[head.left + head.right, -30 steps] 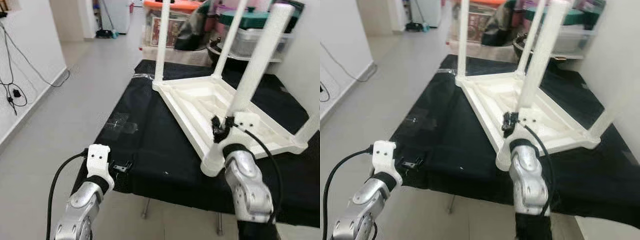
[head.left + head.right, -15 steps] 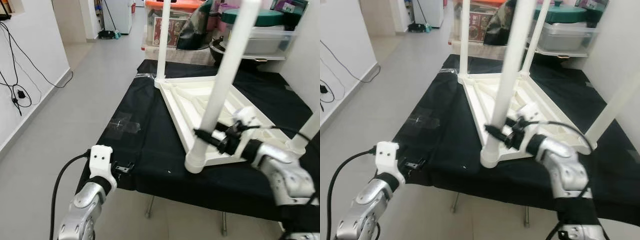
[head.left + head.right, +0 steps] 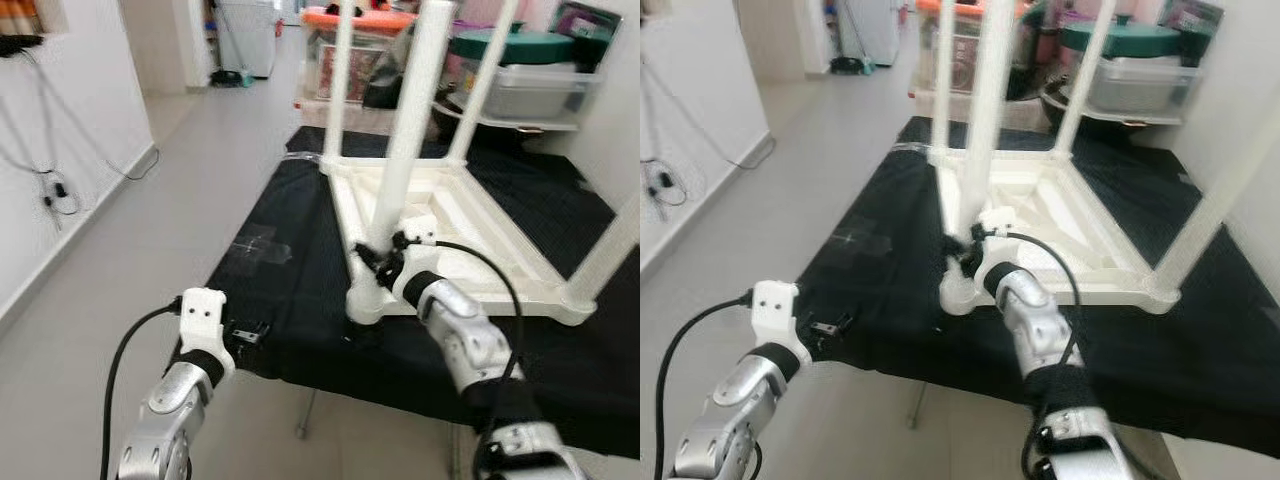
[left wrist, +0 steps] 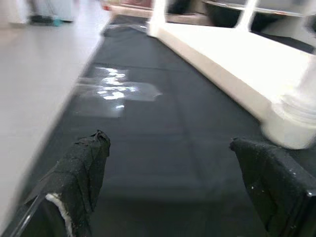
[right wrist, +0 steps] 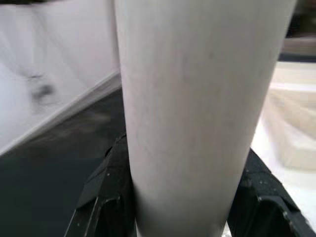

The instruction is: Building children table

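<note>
Right wrist view: right tool clamped round near-left leg of upturned white table on black surface. Left tool apart, idle at near edge. Step judged: seating leg; next, twist home.

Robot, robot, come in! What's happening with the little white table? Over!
Right gripper clamped on near table leg. Left gripper open, idle over black cloth. Table upside down. Nothing blocking.

Right arm reaching forward, right gripper fingers clamped either side of white leg. Left arm low, left gripper spread wide over near edge.
</note>
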